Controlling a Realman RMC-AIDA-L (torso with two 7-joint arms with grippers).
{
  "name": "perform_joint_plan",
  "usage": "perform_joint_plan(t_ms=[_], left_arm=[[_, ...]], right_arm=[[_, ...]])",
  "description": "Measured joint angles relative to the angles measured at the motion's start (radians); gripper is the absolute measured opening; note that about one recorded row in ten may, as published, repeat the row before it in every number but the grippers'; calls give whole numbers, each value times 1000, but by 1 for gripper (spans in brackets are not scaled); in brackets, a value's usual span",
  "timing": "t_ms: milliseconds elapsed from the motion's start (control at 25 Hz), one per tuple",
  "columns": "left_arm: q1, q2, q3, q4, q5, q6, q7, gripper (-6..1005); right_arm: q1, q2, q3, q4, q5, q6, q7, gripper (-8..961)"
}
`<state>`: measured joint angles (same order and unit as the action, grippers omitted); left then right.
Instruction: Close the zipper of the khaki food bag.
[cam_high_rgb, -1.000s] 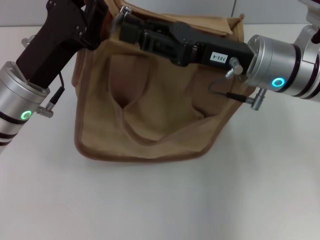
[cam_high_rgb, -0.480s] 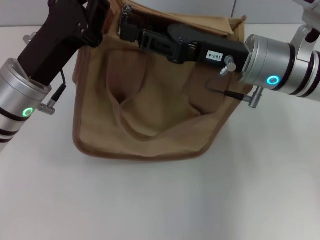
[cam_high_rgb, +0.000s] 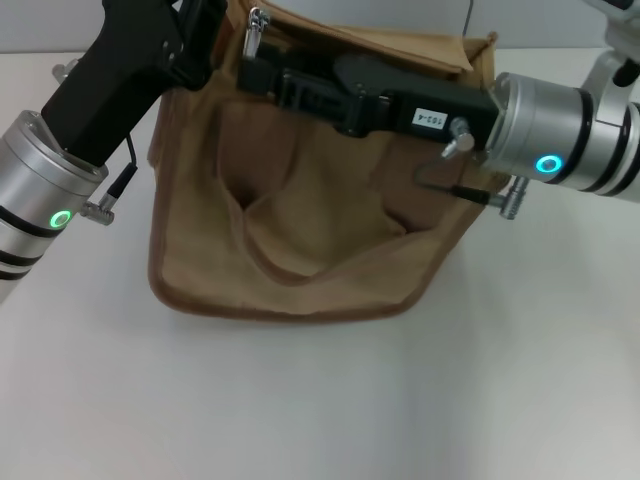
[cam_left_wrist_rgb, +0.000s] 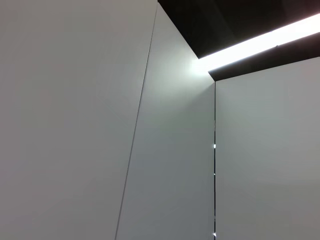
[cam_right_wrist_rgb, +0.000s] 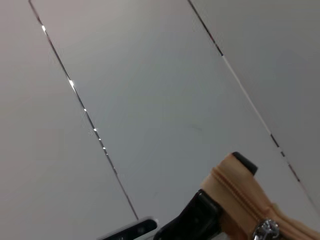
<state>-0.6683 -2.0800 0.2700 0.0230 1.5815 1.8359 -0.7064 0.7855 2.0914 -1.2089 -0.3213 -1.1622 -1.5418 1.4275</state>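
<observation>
- The khaki food bag (cam_high_rgb: 300, 210) sat upright on the white worktop (cam_high_rgb: 330, 400).
- Our left gripper (cam_high_rgb: 205, 25) held its left top end; we could not tell its fingers' opening.
- Our right gripper (cam_high_rgb: 252, 55) lay across the top at the zipper (cam_right_wrist_rgb: 239, 200); finger state unclear.
- Judgement: brace left, draw the silver pull tab (cam_right_wrist_rgb: 265, 228) straight along.

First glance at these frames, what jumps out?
A big khaki bag fills the middle of the white table, one handle strap drooping down its front. Both black grippers meet over the bag's top: the right hand lies across the top edge, and the left hand is at the upper left corner. In the right wrist view, a shiny zipper pull sits on a tan fold.
</observation>
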Motion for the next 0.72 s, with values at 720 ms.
perform_joint_plan(t_ms=[720], left_arm=[[-4, 0, 1, 0, 1, 6, 0, 59]], right_arm=[[-3, 1, -25, -8, 61, 24, -36, 246]])
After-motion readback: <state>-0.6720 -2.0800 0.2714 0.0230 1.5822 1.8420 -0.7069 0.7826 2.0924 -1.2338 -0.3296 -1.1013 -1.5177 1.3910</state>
